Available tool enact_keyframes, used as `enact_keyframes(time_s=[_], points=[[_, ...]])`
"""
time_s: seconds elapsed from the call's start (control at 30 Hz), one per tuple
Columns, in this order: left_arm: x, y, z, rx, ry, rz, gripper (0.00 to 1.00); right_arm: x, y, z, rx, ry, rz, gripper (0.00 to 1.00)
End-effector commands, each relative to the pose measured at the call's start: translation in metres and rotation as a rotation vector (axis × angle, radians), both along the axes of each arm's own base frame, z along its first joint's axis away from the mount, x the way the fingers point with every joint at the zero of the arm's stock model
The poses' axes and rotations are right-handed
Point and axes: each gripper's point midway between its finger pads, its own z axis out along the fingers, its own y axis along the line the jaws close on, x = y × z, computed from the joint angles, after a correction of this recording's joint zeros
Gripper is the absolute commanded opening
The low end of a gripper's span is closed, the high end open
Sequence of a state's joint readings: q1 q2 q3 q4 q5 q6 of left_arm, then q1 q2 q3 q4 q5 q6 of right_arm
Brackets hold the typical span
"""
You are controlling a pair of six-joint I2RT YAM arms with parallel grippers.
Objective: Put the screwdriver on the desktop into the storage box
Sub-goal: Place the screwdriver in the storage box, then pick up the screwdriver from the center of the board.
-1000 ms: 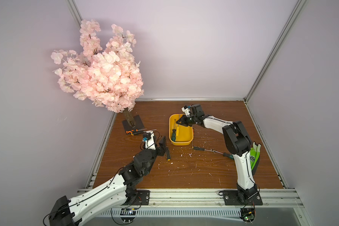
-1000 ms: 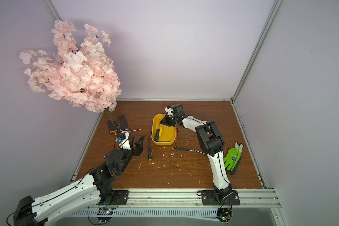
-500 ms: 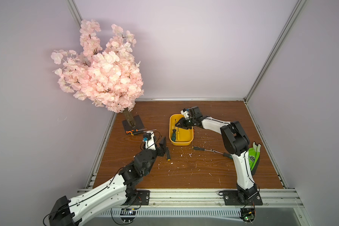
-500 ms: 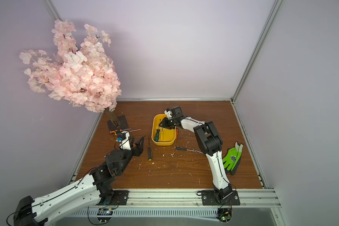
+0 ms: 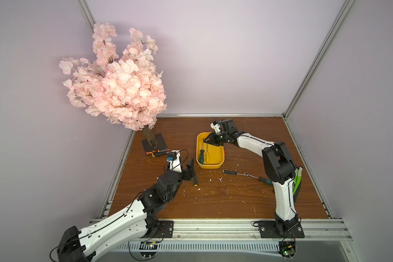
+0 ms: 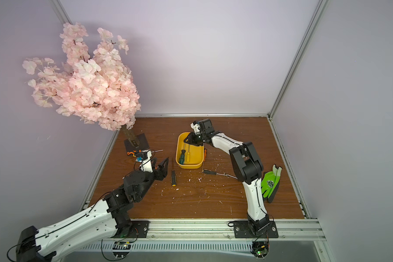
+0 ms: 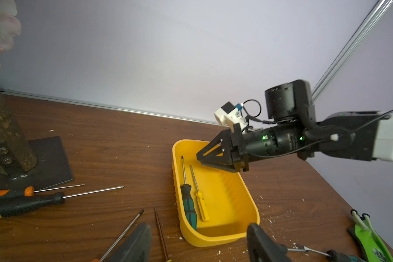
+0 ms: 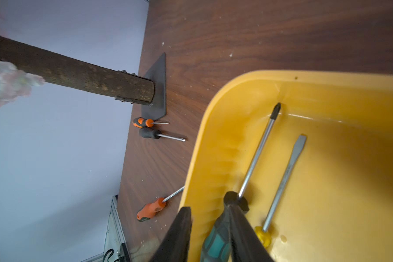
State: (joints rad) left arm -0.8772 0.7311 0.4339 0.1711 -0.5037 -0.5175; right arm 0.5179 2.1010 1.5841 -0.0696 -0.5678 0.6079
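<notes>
Step in hand, as I read it: R arm is finishing a drop-off and L arm is lining up the next pick. Over the top end of the storage box (image 5: 210, 166), mid-frame on the desktop (image 5: 213, 199), hangs the right gripper (image 5: 205, 141), jaws parted and gripping nothing. The green-handled screwdriver (image 5: 201, 156) and yellow-handled screwdriver (image 5: 207, 156) lie flat inside, near the box's left wall. Left of the box, the left gripper (image 6: 160, 162) has its jaws spread wide & empty, just beside the dark-handled screwdriver (image 6: 173, 175) on the board. Also not boxed yet: a loose screwdriver (image 5: 227, 171) below the box's lower-right corner, plus a black-handled screwdriver (image 7: 25, 204) and an orange-handled screwdriver (image 7: 11, 192) by the tree's base plate (image 7: 50, 158).

Next, prob.: R lifts straight out w/o catching the rim. L comes down w/ jaws astride the dark handle.

Vs 1 s ago: R jaws were shut, now apart. L jaws are a touch wider. Both arms are approx. where they were.
</notes>
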Motion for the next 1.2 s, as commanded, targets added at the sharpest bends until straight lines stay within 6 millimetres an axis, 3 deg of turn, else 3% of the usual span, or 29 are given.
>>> enact_keyframes(time_s=[0.0,0.37,0.7,1.17], points=[[-0.001,-0.006,-0.003,0.013,0.046,-0.016,0.71,-0.004,-0.005,0.053,0.019,-0.132,0.005,0.35],[0.004,-0.025,-0.036,0.087,0.264,-0.033,0.69,-0.038,-0.059,0.087,-0.013,-0.233,-0.076,0.37],[0.0,-0.026,-0.107,0.137,0.592,0.0,0.66,-0.065,-0.118,0.084,-0.055,-0.251,-0.182,0.38],[-0.006,-0.032,-0.182,0.284,0.884,0.019,0.61,-0.073,-0.134,0.07,-0.047,-0.224,-0.205,0.38]])
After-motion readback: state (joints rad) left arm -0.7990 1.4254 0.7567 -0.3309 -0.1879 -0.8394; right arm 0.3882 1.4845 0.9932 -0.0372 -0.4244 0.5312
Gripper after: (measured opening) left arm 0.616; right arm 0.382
